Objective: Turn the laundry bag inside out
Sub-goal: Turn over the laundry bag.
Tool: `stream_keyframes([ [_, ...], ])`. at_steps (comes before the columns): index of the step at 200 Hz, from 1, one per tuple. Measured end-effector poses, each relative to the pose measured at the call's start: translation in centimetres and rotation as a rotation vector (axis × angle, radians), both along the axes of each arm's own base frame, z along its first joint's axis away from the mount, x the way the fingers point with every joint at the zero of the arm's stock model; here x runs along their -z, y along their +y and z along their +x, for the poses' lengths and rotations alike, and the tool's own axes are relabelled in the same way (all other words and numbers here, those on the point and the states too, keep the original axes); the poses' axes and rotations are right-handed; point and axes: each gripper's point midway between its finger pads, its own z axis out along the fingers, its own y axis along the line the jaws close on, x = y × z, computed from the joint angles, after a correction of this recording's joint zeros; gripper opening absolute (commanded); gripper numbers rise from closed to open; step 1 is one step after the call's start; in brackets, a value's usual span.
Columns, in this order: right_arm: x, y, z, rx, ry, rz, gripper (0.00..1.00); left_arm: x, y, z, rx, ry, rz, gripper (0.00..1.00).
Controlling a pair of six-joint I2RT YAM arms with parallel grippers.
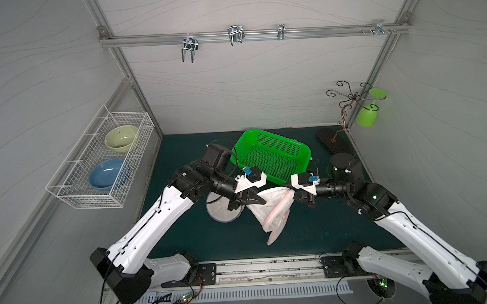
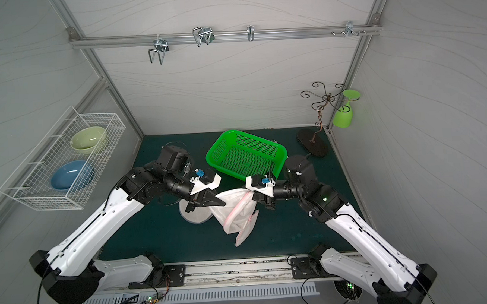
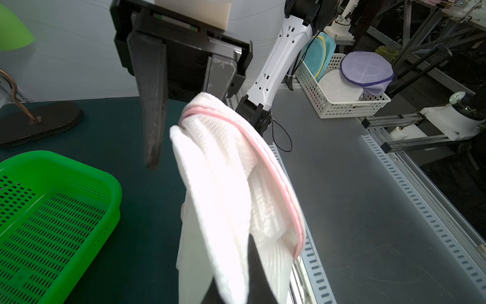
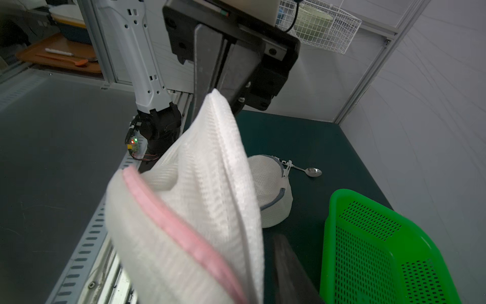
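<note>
The laundry bag (image 1: 273, 210), white mesh with a pink zipper, hangs above the dark mat between my two arms in both top views (image 2: 236, 215). My left gripper (image 1: 263, 202) is shut on the bag's upper left corner; in the left wrist view the cloth (image 3: 223, 184) drapes over its dark fingers (image 3: 253, 265). My right gripper (image 1: 295, 197) is at the bag's upper right corner, by the zipper. Its fingers (image 3: 152, 118) stand apart: one is bare, the other is behind the cloth. In the right wrist view the bag (image 4: 194, 200) hides one finger, and a narrow gap separates it from the other, blurred finger.
A green perforated basket (image 1: 273, 157) sits just behind the grippers. A round white mesh bag (image 1: 222, 213) lies under the left arm, with a spoon (image 4: 311, 171) beside it. A glass stand (image 1: 335, 143) holding a green glass (image 1: 366, 116) is at the back right. A wire rack (image 1: 69, 191) with bowls hangs on the left wall.
</note>
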Motion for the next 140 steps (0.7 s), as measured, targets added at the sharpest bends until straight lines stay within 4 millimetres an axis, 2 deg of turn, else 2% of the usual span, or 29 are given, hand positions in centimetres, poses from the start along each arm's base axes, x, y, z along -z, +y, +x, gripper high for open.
stream_keyframes([
  [12,0.0,0.0,-0.1,-0.005,0.000,-0.001,0.05,0.1,0.0,0.2,-0.007,-0.007,0.006,0.16],
  [19,0.1,0.0,-0.2,-0.006,0.007,-0.002,0.01,0.2,0.0,0.4,-0.013,-0.017,0.010,0.18],
  [33,0.1,-0.1,-0.3,-0.006,0.020,0.004,0.00,0.3,-0.2,1.2,-0.050,-0.031,0.021,0.31],
  [53,0.3,-0.2,-0.1,0.020,0.044,0.011,0.00,0.3,-0.4,3.1,-0.147,-0.084,0.021,0.57],
  [63,0.5,-0.2,0.3,0.050,0.067,0.008,0.00,0.3,-0.2,4.2,-0.218,-0.124,0.013,0.64],
  [80,1.0,-0.3,1.5,0.133,0.122,0.000,0.00,0.2,0.8,5.8,-0.362,-0.188,-0.002,0.67],
  [100,1.7,-0.5,3.3,0.254,0.208,-0.010,0.00,-0.9,2.7,7.5,-0.550,-0.271,-0.046,0.69],
  [121,2.6,-0.8,5.2,0.389,0.317,-0.023,0.00,-2.2,4.3,8.1,-0.683,-0.310,-0.111,0.70],
  [140,2.8,-1.0,6.3,0.479,0.416,-0.030,0.00,-1.9,4.2,8.1,-0.725,-0.313,-0.133,0.70],
])
